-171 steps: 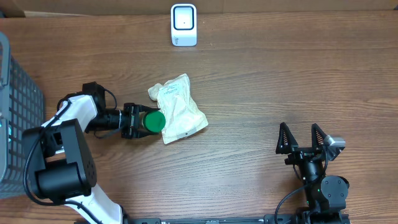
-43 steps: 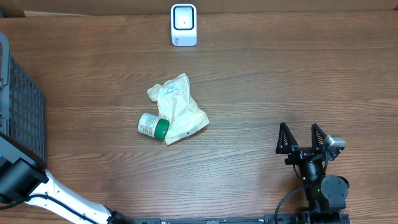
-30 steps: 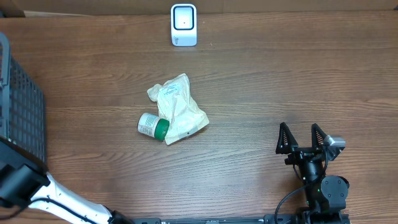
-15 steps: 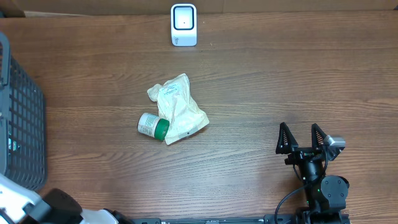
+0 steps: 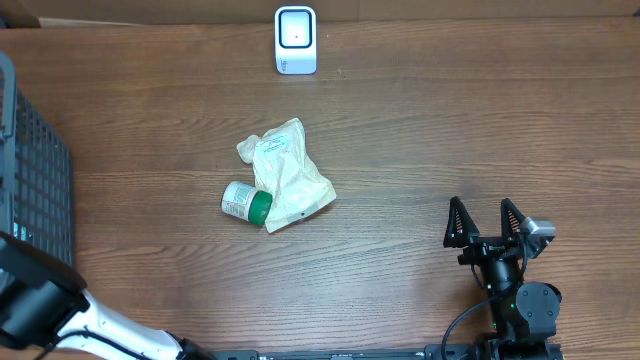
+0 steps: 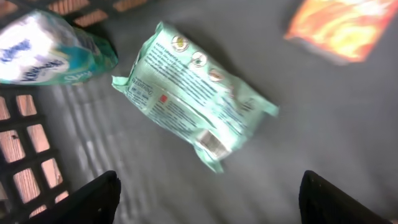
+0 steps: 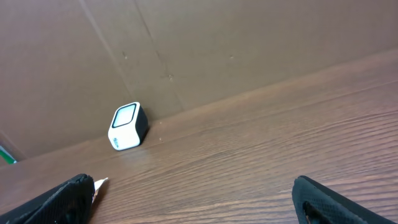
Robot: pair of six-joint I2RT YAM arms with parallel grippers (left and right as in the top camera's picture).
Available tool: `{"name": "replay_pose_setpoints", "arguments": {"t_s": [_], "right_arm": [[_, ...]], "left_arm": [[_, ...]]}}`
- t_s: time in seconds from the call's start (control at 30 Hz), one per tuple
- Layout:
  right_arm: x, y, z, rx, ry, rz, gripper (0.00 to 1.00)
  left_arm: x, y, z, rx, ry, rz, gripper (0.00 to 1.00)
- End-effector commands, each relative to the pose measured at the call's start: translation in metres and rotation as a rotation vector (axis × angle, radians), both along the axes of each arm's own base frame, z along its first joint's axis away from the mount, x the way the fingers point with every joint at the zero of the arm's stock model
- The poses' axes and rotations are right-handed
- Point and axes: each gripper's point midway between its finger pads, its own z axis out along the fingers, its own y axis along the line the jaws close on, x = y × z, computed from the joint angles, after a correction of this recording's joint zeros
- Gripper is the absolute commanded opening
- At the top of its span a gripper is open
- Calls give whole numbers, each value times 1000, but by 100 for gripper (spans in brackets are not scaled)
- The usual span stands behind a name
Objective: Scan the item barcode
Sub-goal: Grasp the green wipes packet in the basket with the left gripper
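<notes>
Though the left arm (image 5: 40, 300) was cut off at the near left corner of the overhead view, its wrist camera showed the left jaws wide apart and holding nothing. Only their dark tips showed, in the lower corners of that view, above the floor of the basket (image 5: 40, 170). Below them a mint packet (image 6: 193, 102) lay flat, with a small barcode patch near its lower end and its print blurred. A tissue pack (image 6: 43, 43) was cut by the left frame edge and an orange packet (image 6: 342, 28) by the top right. Neither touched the mint packet. From overhead, the basket's contents could not be made out. The right jaws stood wide and empty at the near right of the surface (image 5: 450, 120). The scanner (image 5: 295, 40) stood at the far edge. A pouch (image 5: 285, 175) lay mid-surface, with a green-capped bottle (image 5: 238, 200) on its side touching the pouch's near left edge. Bare wood lay open between pouch and scanner, and across the right half.
</notes>
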Motion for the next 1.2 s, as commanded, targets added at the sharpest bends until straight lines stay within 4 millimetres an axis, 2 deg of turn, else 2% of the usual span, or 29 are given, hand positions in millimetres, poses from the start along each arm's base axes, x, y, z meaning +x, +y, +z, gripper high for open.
{"name": "replay_pose_setpoints", "arguments": {"t_s": [0.0, 0.17, 0.3, 0.53, 0.57, 0.6, 0.63, 0.67, 0.7, 0.87, 0.97, 1.07, 1.17], "right_arm": [[0, 2, -2, -4, -5, 7, 100], [0, 2, -2, -3, -5, 7, 100], [0, 2, -2, -3, -5, 7, 100], [0, 2, -2, -3, -5, 7, 100], [0, 2, -2, -3, -5, 7, 100], [0, 2, -2, -3, -5, 7, 100], [0, 2, -2, -3, -5, 7, 100], [0, 2, -2, -3, -5, 7, 100], [0, 2, -2, -3, -5, 7, 100], [0, 2, -2, -3, -5, 7, 100], [0, 2, -2, -3, -5, 7, 100], [0, 2, -2, -4, -5, 7, 100], [0, 2, -2, -3, -5, 7, 100]], "left_arm": [[-17, 13, -38, -20, 96, 76, 76], [-16, 14, -75, -68, 135, 74, 77], [-14, 17, -96, -86, 149, 74, 78], [-7, 19, -113, -96, 134, 70, 76], [-7, 19, -114, -97, 136, 67, 70], [-7, 19, -115, -100, 140, 59, 50], [-7, 19, -115, -102, 141, 55, 30], [-8, 19, -115, -102, 142, 55, 14], [-8, 19, -115, -106, 146, 38, 4], [-8, 15, -116, -130, 154, 10, 4], [1, 9, -114, -167, 106, -32, 4], [15, 11, -93, -155, 36, -72, 4], [26, 17, -58, -100, -42, -81, 4]]}}
